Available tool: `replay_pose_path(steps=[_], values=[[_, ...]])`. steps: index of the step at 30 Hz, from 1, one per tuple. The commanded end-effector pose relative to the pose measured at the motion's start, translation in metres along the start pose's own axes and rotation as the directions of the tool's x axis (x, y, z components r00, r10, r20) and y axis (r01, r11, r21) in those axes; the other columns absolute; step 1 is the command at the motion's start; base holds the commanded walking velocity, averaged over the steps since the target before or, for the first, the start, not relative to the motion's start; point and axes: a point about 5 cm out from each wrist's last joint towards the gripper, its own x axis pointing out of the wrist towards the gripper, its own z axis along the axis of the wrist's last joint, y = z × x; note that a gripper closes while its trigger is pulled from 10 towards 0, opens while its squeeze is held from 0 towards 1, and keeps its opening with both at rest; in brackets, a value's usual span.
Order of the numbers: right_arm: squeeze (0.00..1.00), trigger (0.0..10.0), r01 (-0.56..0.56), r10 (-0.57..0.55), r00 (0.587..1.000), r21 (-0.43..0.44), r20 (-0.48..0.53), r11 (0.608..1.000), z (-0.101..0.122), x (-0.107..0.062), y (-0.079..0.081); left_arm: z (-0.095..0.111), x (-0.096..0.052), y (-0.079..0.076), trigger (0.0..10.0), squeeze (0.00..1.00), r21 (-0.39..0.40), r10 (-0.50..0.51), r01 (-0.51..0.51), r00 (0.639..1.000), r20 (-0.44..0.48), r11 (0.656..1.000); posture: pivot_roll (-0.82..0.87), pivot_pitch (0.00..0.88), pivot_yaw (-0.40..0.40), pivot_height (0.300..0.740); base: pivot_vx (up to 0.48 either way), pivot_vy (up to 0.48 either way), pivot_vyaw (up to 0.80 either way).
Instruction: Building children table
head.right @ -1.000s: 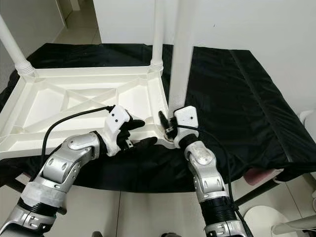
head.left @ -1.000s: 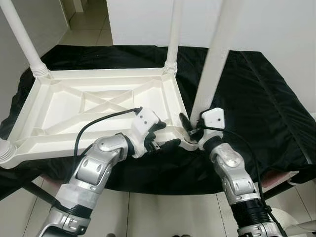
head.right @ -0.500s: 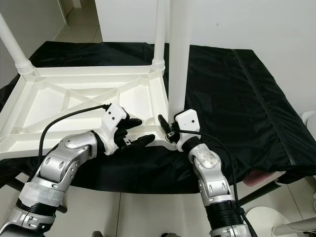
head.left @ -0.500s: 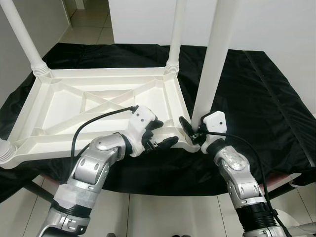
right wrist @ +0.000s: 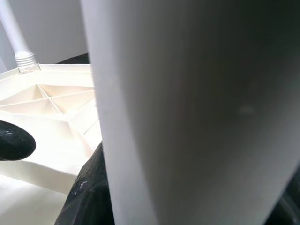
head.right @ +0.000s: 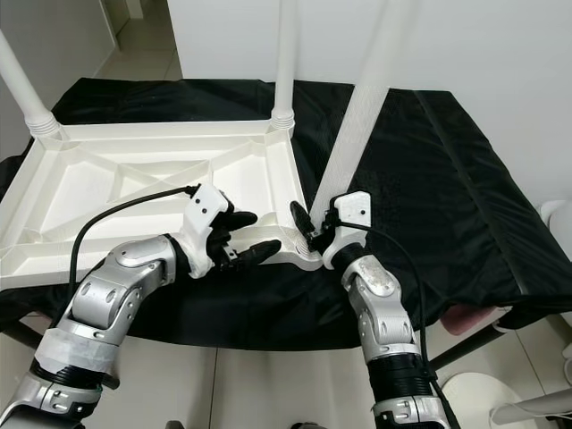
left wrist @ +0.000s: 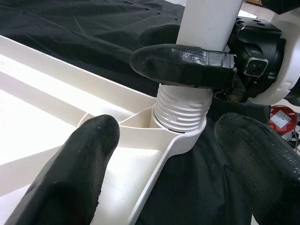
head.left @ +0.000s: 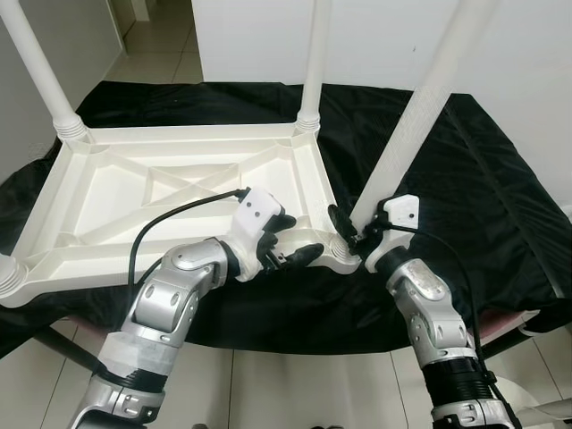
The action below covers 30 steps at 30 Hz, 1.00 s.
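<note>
I see the white tabletop (head.left: 170, 192) lying upside down on a black cloth (head.left: 465, 170) that covers the desk, its ribbed underside facing up. The top sits toward 9 o'clock of the cloth, with bare black cloth out at 3 o'clock.

The leg (head.left: 413, 125) I'm working on stands at the top's near right corner, at about 5 o'clock of the top. It is tilted, leaning away toward 1 o'clock, and its ribbed threaded end (left wrist: 180, 108) sits in the corner socket (left wrist: 174, 137).

My right gripper (head.left: 350, 234) is clamped on the base of this leg just above the socket; in the left wrist view one of its black fingers (left wrist: 183, 65) wraps across the white tube right over the threads.

My left gripper (head.left: 295, 243) sits just at 9 o'clock of that socket, over the near edge of the top, fingers spread apart and holding nothing. From its own camera the two fingertips (left wrist: 70, 178) stand on either side of the corner.

Three other legs stand upright in the remaining corners: a back right leg (head.left: 313, 67) at 12 o'clock, a back left leg (head.left: 40, 67) at 10 o'clock, and the base of a near left leg (head.left: 9, 275) at 8 o'clock.

Tiled floor (head.left: 295, 393) shows below the desk edge.
</note>
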Motion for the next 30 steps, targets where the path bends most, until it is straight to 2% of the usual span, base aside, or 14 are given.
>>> replay_pose_path(steps=[1, 3, 4, 7, 8, 9, 11, 13, 17, 19, 23, 27, 30], values=[[0.00, 10.0, 0.042, -0.037, 0.990, 0.035, -0.138, 0.999, -0.029, -0.007, -0.001, 0.003, -0.001, 0.006, 10.0, 0.00, 0.003, 0.104, -0.104, 0.995, 0.004, 0.995, 0.00, 0.083, -0.006, 0.740, 0.000, 0.000, 0.00], [0.00, 10.0, 0.051, -0.047, 0.990, 0.025, -0.136, 0.998, -0.029, -0.007, -0.001, 0.003, -0.001, 0.006, 10.0, 0.00, 0.005, 0.107, -0.107, 0.994, 0.005, 0.994, 0.00, 0.083, -0.006, 0.740, 0.000, 0.000, 0.00], [0.00, 10.0, 0.063, -0.054, 0.987, 0.057, -0.150, 0.996, -0.032, -0.008, -0.001, 0.004, -0.002, 0.007, 10.0, 0.00, 0.003, 0.111, -0.111, 0.994, 0.007, 0.994, 0.00, 0.079, -0.008, 0.740, 0.000, 0.000, 0.00], [0.00, 10.0, 0.068, -0.059, 0.990, 0.075, -0.127, 0.995, -0.032, -0.010, 0.001, 0.004, -0.002, 0.007, 10.0, 0.00, 0.003, 0.115, -0.115, 0.993, 0.009, 0.993, 0.01, 0.077, -0.011, 0.740, 0.000, 0.000, 0.00], [0.00, 10.0, 0.037, -0.038, 0.996, -0.019, -0.080, 0.999, -0.036, -0.018, 0.009, 0.004, -0.002, 0.007, 10.0, 0.00, 0.002, 0.122, -0.122, 0.993, 0.010, 0.993, 0.01, 0.072, -0.013, 0.740, 0.000, 0.000, 0.00], [0.00, 10.0, 0.037, -0.038, 0.996, -0.019, -0.080, 0.999, -0.036, -0.018, 0.009, 0.004, -0.002, 0.007, 10.0, 0.00, 0.002, 0.122, -0.122, 0.993, 0.010, 0.993, 0.01, 0.072, -0.013, 0.740, 0.000, 0.000, 0.00], [0.00, 10.0, 0.016, -0.022, 0.999, -0.123, -0.045, 0.992, -0.039, -0.025, 0.016, 0.004, -0.003, 0.008, 10.0, 0.00, 0.001, 0.126, -0.126, 0.992, 0.011, 0.992, 0.01, 0.072, -0.013, 0.740, 0.000, 0.000, 0.00], [0.00, 10.0, 0.013, -0.018, 0.999, -0.137, -0.039, 0.990, -0.039, -0.027, 0.018, 0.005, -0.003, 0.008, 10.0, 0.00, 0.002, 0.127, -0.127, 0.992, 0.011, 0.992, 0.01, 0.072, -0.013, 0.740, 0.000, 0.000, 0.00], [0.00, 10.0, 0.009, 0.000, 0.999, -0.189, 0.046, 0.982, -0.032, -0.031, 0.022, 0.005, -0.004, 0.009, 10.0, 0.00, 0.004, 0.132, -0.132, 0.991, 0.011, 0.991, 0.00, 0.068, -0.008, 0.740, 0.000, 0.000, 0.00], [0.00, 10.0, 0.013, -0.010, 1.000, -0.164, 0.017, 0.986, -0.036, -0.032, 0.019, 0.006, -0.004, 0.011, 10.0, 0.00, 0.006, 0.135, -0.136, 0.991, 0.012, 0.991, 0.00, 0.066, -0.007, 0.740, 0.000, 0.000, 0.00], [0.00, 10.0, 0.006, -0.007, 1.000, -0.170, -0.003, 0.985, -0.039, -0.033, 0.018, 0.007, -0.004, 0.011, 10.0, 0.00, 0.007, 0.136, -0.136, 0.991, 0.014, 0.991, 0.00, 0.066, -0.007, 0.740, 0.000, 0.000, 0.00], [0.00, 10.0, -0.005, -0.006, 0.998, -0.164, -0.066, 0.987, -0.044, -0.027, 0.014, 0.007, -0.004, 0.013, 10.0, 0.00, 0.011, 0.142, -0.142, 0.990, 0.015, 0.990, 0.00, 0.059, -0.001, 0.740, 0.000, 0.000, 0.00], [0.00, 10.0, -0.023, 0.013, 0.998, -0.170, -0.061, 0.985, -0.040, -0.021, 0.012, 0.008, -0.004, 0.014, 10.0, 0.00, 0.011, 0.148, -0.148, 0.989, 0.016, 0.989, 0.00, 0.059, -0.001, 0.740, 0.000, 0.000, 0.00]])
